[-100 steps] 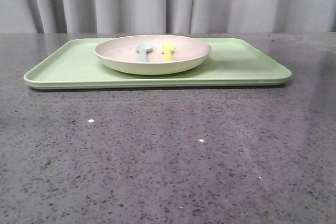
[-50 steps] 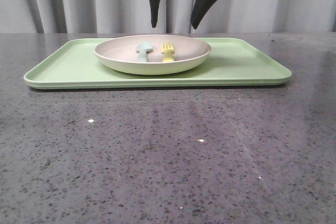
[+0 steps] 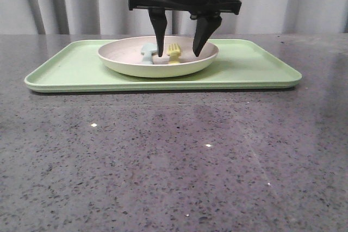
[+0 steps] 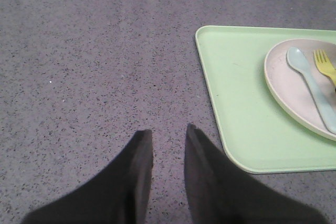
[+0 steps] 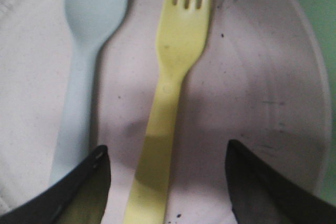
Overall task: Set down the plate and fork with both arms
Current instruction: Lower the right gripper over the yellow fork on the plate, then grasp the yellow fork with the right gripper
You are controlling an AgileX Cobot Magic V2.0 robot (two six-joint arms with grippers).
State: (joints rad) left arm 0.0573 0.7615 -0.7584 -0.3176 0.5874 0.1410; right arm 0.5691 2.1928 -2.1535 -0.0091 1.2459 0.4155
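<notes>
The right gripper [image 3: 179,56] has its jaws spread wide on both sides of the fork [image 5: 170,95], with free room at each side. The spoon [image 5: 84,72] lies just left of the fork and narrows the left gap. The plate [image 3: 128,63] rim rises around them.

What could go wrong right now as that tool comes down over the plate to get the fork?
The spoon lies close beside the fork, so the open right tool may catch or nudge it while closing. The fork lies flat on the plate, so its fingers may press the plate or slip off the thin handle.

front: low, forward | wrists: downward | shared: plate [image 3: 122,58]
</notes>
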